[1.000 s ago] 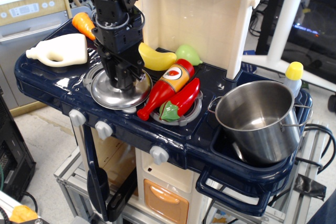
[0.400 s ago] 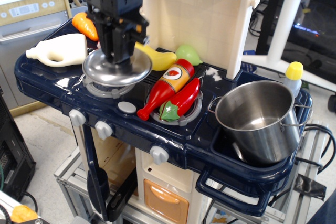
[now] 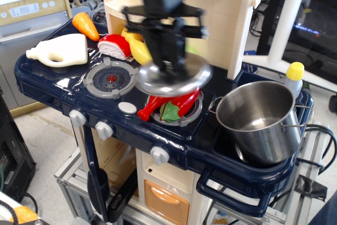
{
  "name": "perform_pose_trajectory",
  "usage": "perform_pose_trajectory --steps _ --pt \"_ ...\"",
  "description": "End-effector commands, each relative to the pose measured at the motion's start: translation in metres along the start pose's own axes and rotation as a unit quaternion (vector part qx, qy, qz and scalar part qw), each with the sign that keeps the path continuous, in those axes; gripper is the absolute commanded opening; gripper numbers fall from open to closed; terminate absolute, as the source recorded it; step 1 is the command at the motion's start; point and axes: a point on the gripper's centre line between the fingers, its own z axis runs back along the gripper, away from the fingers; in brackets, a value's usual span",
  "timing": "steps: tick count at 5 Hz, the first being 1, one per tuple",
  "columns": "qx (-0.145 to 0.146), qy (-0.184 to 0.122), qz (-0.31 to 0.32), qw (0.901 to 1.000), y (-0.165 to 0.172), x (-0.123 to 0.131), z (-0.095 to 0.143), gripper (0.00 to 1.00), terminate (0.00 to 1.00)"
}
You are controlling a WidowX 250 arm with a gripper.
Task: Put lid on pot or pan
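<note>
The hand [image 3: 169, 62] is clamped on the lid [image 3: 174, 74], mid-frame above red toys (blurred). The pot [image 3: 259, 119] sits lower right in the blue table [image 3: 47, 85]; grey floor beyond.

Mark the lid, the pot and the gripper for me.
lid [image 3: 174, 75]: main camera view, on the blurred domed top.
pot [image 3: 251, 133]: main camera view, on the outer front wall.
gripper [image 3: 169, 62]: main camera view, between the fingertips at the lid's knob.

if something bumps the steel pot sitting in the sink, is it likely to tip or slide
The pot looks wide, deep and empty, so probably light and easy to shift. It sits low in the sink, so it would likely rock against the rim rather than tip. Its shiny sides look slippery.
</note>
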Motion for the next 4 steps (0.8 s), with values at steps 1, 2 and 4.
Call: perform_pose_trajectory --steps 1,2,4 --pt "-0.036 -0.073 0.022 0.9964 -0.067 0.005 -0.006 0.0 0.0" --pt "-0.055 -0.075 0.021 0.9955 -0.078 0.011 -0.016 0.0 0.0" --pt "-0.074 -0.082 0.007 0.9939 -0.077 0.025 -0.029 0.0 0.0"
